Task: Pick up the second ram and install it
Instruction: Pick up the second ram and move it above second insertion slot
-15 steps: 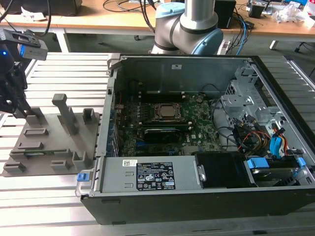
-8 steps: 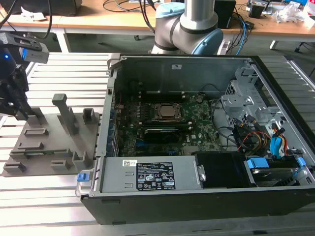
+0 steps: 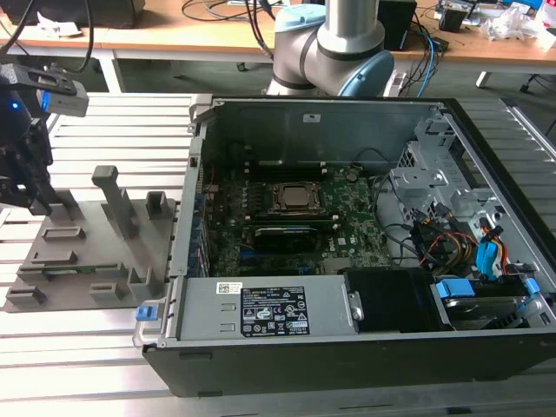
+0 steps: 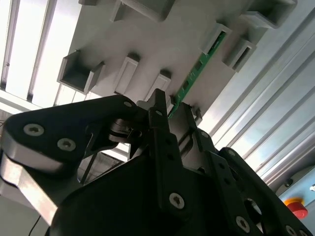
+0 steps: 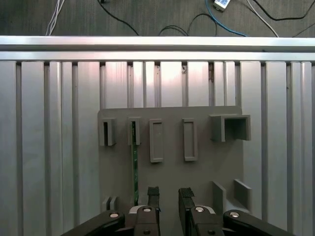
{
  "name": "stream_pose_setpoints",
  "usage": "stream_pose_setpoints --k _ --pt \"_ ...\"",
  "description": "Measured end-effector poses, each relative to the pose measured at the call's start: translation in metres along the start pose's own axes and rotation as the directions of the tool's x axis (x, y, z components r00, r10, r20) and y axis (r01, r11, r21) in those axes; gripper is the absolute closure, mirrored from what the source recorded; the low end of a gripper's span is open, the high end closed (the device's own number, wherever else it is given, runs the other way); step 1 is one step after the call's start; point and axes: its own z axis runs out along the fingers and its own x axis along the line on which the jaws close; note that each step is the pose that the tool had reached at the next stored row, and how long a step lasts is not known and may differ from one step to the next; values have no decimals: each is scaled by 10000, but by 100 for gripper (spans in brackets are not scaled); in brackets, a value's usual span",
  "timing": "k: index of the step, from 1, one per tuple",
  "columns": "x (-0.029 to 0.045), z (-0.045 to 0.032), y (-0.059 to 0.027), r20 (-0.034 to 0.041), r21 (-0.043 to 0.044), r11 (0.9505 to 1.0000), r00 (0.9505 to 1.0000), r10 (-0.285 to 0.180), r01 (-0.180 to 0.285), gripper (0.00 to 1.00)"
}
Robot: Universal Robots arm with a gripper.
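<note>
One claw (image 5: 169,191), jaws apart and empty, over one grey fixture (image 5: 197,177), one green ram (image 5: 134,167) (on edge) just beside

Matt grey plastic fixture (image 5: 172,177); ribbed metal table (image 5: 49,123), satin sheen; second ram (image 5: 134,172) seemingly glossy.

Green second ram (image 5: 133,169), grey fixture plate (image 5: 172,178), black tool (image 5: 169,191), silver table (image 5: 49,147).
</note>
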Motion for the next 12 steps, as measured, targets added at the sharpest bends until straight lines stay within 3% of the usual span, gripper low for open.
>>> stream_pose_setpoints --k 12 --pt "4 140 -2 0 1 10000 10000 0 0 70"
